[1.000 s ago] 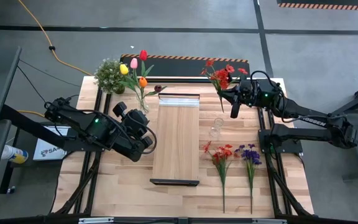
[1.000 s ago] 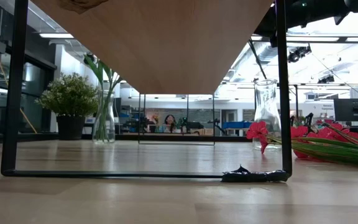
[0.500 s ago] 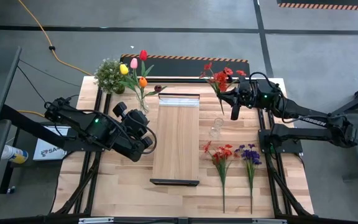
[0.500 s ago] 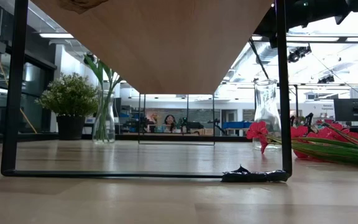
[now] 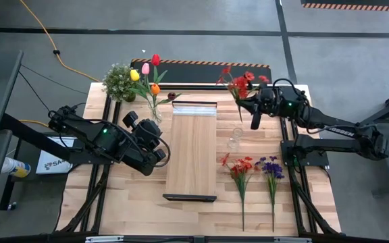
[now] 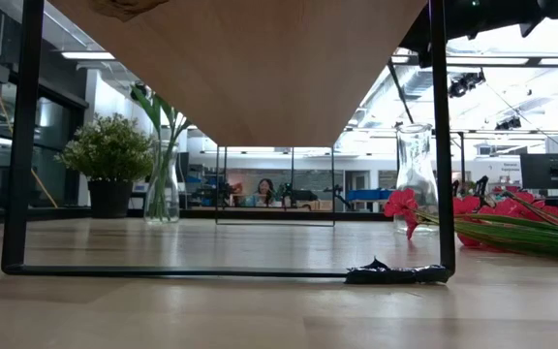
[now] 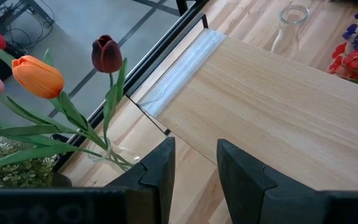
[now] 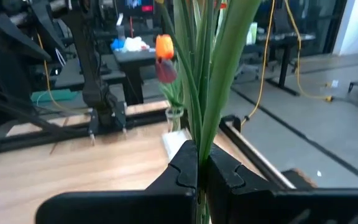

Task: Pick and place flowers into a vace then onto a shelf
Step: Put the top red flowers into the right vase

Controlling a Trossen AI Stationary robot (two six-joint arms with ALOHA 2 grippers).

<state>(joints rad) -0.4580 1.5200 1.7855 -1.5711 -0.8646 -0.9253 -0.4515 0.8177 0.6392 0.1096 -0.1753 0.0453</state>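
- Potted plant (image 5: 119,82) sat at the far left corner of the table (image 5: 134,202).
- Just right of it, a glass vase (image 5: 155,112) held tulips (image 5: 147,73): yellow, pink, red, orange, one maroon.
- Left gripper (image 5: 159,152) hovered over the table left of the shelf, near that vase; fingers (image 7: 160,167) spread a little with nothing between them.
- Shelf (image 5: 192,152) lay down the middle of the table, pale strip at the far end, dark edge at the near end.
- Empty glass vase (image 5: 234,138) stood just right of the shelf, upright.
- Right gripper (image 5: 253,122) was at the far right of the table, beyond the empty vase, fingers pressed together on green stems; it was pinching a red spray (image 5: 240,82) whose blooms reached past the table's far edge.
- Second red spray (image 5: 240,166) lay flat on the table, near right, stems pointing to the near edge.
- Purple cluster (image 5: 271,167) lay just right of it, apart from the gripper.
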